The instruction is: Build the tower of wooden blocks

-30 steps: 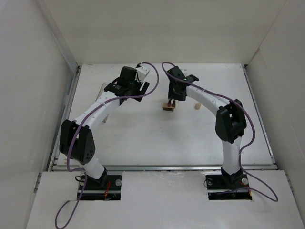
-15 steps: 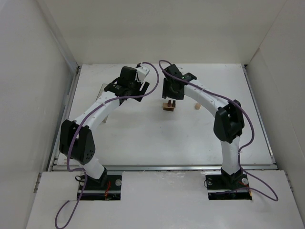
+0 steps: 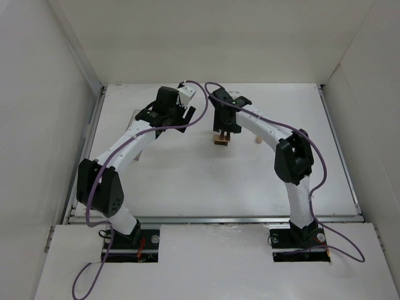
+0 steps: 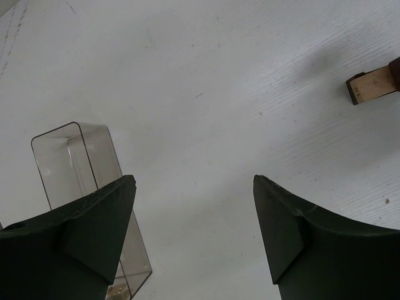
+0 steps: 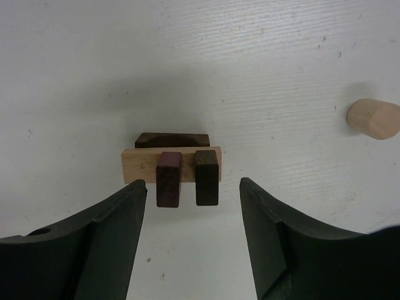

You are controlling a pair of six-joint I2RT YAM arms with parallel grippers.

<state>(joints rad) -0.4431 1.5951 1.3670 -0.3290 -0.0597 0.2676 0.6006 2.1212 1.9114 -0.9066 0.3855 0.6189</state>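
My right gripper point(image 5: 191, 185) hangs released, jaws spread, over the flat tan wooden slab point(image 5: 140, 166). The slab carries a dark maroon and a dark brown wooden block point(image 5: 168, 179) standing upright, and a third dark piece point(image 5: 172, 139) shows at its far edge. The right arm point(image 3: 262, 129) arches forward over the white table point(image 3: 187, 181). The pale beige wooden cylinder point(image 5: 374, 118) lies apart to the right. My left gripper point(image 4: 194, 187) is spread and empty beside the clear plastic box point(image 4: 75, 162).

The slab point(image 5: 140, 165) lies on a bottom block point(image 5: 172, 139) near the middle of the table point(image 3: 187, 181), toward its far edge. A left block point(image 5: 168, 186) and a right block point(image 5: 207, 185) stand side by side on the slab. The cylinder point(image 5: 374, 119) lies on the table to the right, apart from them, and the box point(image 4: 81, 181) sits toward the left edge.
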